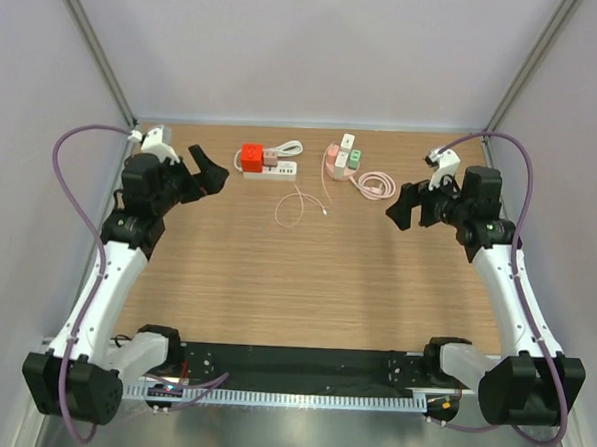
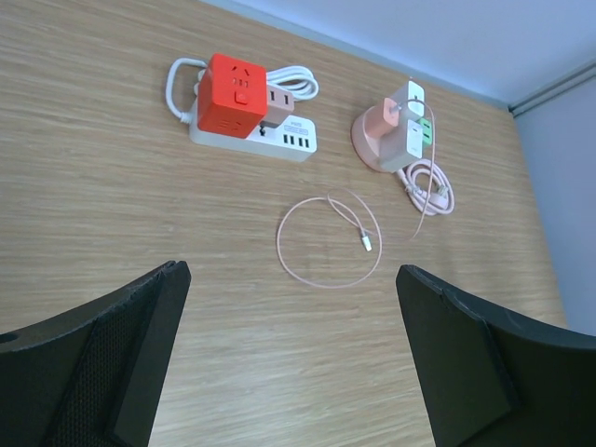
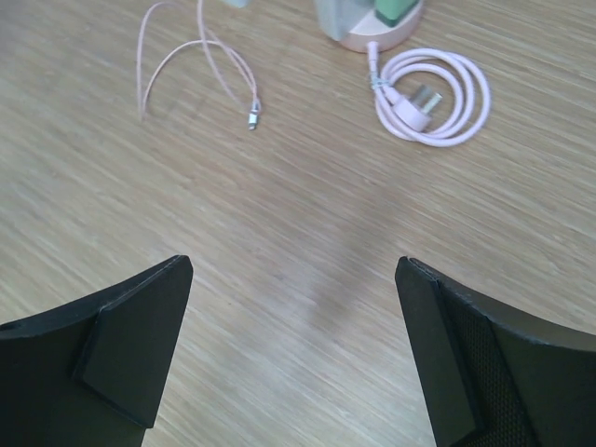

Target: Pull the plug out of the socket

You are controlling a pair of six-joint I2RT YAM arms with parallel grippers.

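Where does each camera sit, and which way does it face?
Top external: above, behind the arms, looking down at the wooden table; both arms show.
Left wrist: faces the red cube adapter; own black fingers show.
Right wrist: faces the coiled pink cable; own fingers show.
Shared: the thin pink looped wire in both wrist views.

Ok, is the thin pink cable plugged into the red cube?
No, the connector of the thin pink cable lies loose on the wooden table, apart from the red cube adapter.
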